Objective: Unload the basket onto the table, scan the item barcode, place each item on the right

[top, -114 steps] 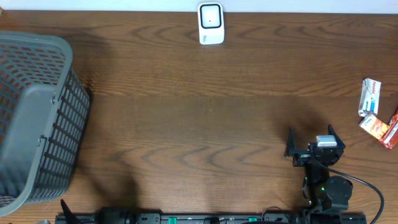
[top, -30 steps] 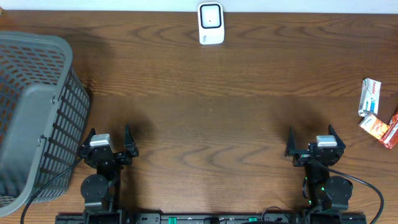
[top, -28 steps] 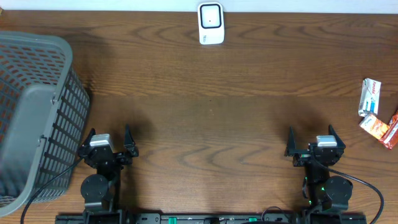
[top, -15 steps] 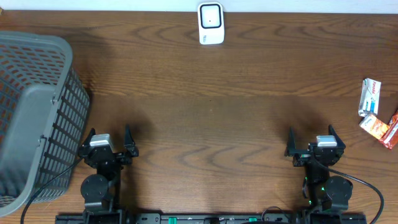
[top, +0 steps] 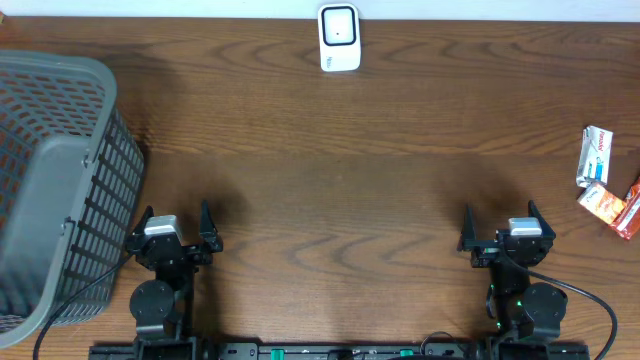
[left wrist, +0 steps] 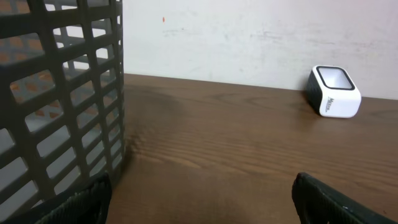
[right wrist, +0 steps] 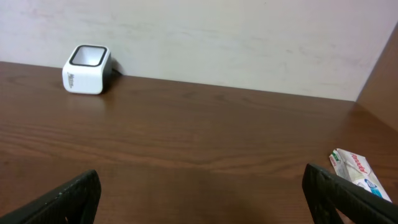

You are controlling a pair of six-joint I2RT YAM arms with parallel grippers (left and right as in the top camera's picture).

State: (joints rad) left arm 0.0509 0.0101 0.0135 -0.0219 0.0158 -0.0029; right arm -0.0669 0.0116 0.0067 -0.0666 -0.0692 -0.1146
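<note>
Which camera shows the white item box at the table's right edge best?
Overhead: the white box lies whole, seen from above, beside an orange packet. The right wrist view shows it only obliquely, low at the right. The left wrist view does not show it.

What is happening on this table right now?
Nothing is being handled yet. The left tool and the right tool are open and empty at the near edge of the table. The white barcode scanner stands at the far edge, small packets lie at the far right, and a grey basket is on the left.
</note>
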